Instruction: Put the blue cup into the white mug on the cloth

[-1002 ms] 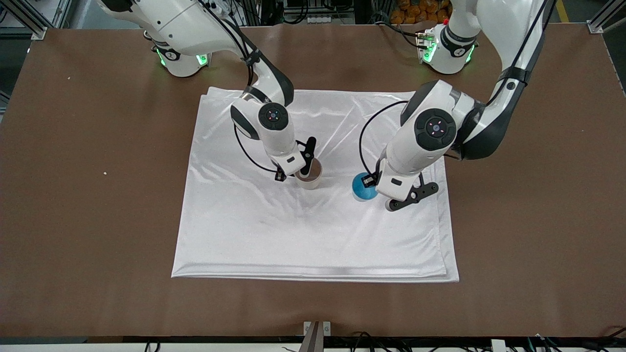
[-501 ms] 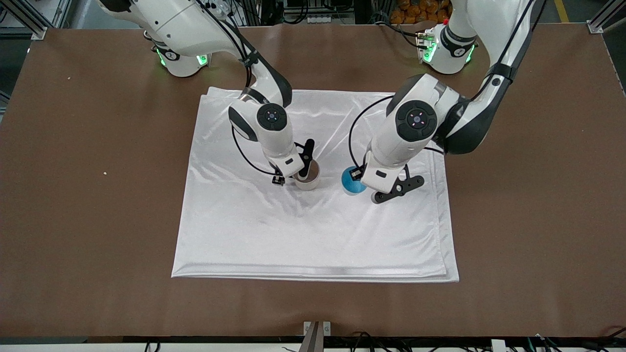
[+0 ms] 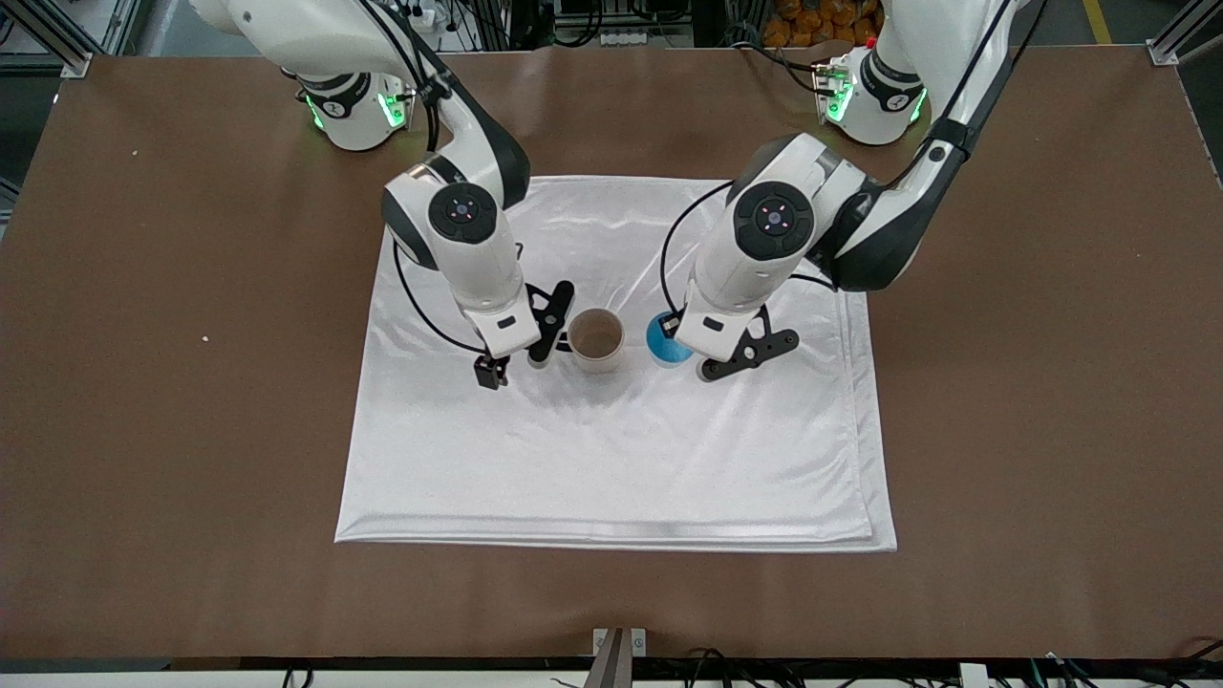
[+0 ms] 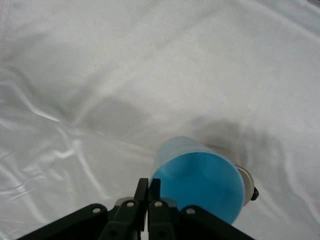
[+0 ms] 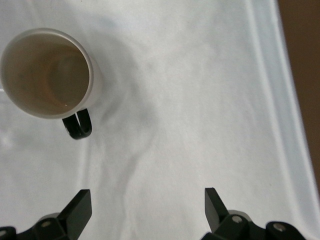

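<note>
Cloth [image 3: 611, 459]: a large shiny white sheet, folded in layers and lightly wrinkled, lay spread over the middle of the brown table [image 3: 1051, 382].
White mug [image 3: 597, 340]: stood upright on the cloth, mouth up, nothing inside but its pale bottom. In the right wrist view its small black handle [image 5: 78, 125] stuck out from the wall, toward the right arm's end of the table.
Blue cup [image 3: 666, 339]: held up off the cloth, just beside the mug toward the left arm's end of the table, not touching it. Light blue outside, brighter blue inside; in the left wrist view it looked tilted, mouth toward the camera.
Left gripper [image 3: 683, 341]: over the cloth beside the mug, fingers pressed together on the rim of the blue cup, one finger inside and one outside.
Right gripper [image 3: 516, 365]: over the cloth just beside the mug's handle, toward the right arm's end of the table. Fingers spread wide, nothing between them, clear of the mug.
Mug and cup: side by side, about level with each other from the front camera.
</note>
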